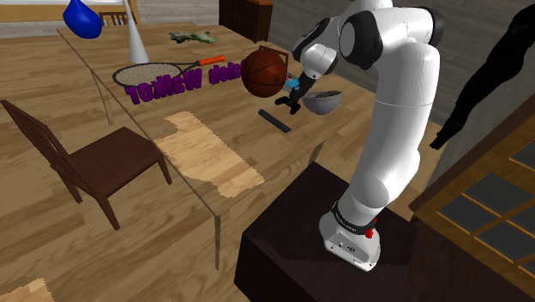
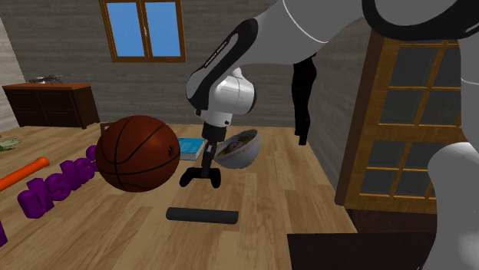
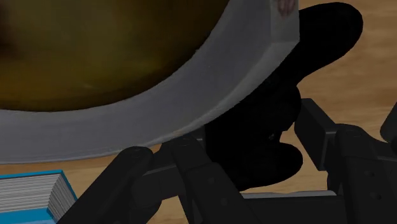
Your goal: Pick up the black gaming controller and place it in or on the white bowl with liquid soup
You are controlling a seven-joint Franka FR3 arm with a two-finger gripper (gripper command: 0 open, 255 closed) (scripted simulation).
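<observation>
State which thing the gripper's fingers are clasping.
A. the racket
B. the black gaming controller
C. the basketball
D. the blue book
B: in the wrist view the black gaming controller sits clasped between the two fingers of the gripper, right beside the rim of the grey bowl of brownish soup.

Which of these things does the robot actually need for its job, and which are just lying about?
Part of the job: the claw, shut on the black controller; the greyish bowl of soup.

Just lying about: basketball, blue book, black bar, purple letters, racket.
</observation>
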